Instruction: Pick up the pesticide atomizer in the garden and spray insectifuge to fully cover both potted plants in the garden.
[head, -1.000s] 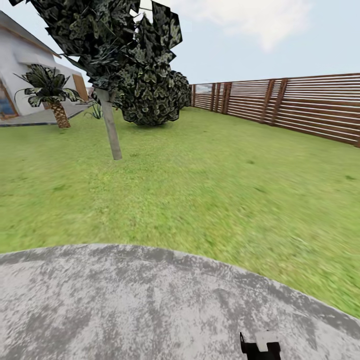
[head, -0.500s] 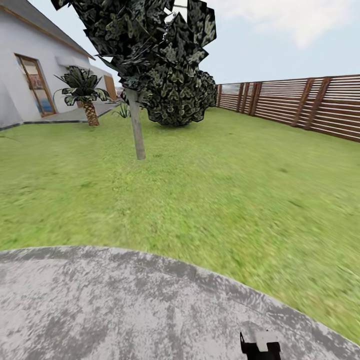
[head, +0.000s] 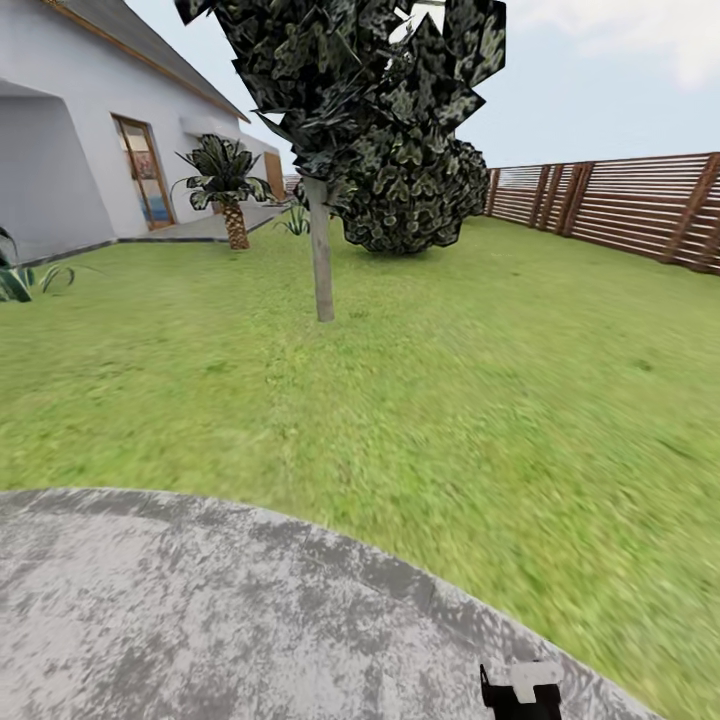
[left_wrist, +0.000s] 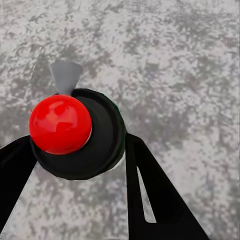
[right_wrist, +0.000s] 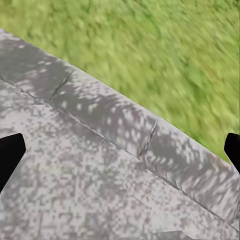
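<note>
From my head camera I look across the garden: the round grey stone patio (head: 200, 610) lies under me, the lawn (head: 450, 400) spreads beyond it, a tree (head: 320, 250) stands on the grass, a small palm (head: 228, 190) grows by the white house (head: 80, 150), and the slatted fence (head: 640, 205) runs along the right. A dark bit of my right arm (head: 520, 690) shows at the bottom edge. My left gripper (left_wrist: 75, 175) has its black fingers closed on the atomizer over the stone; its red ball on a black disc (left_wrist: 60, 125) sits between them. My right gripper (right_wrist: 120, 150) is spread wide, empty, above the patio's edge where stone meets grass.
</note>
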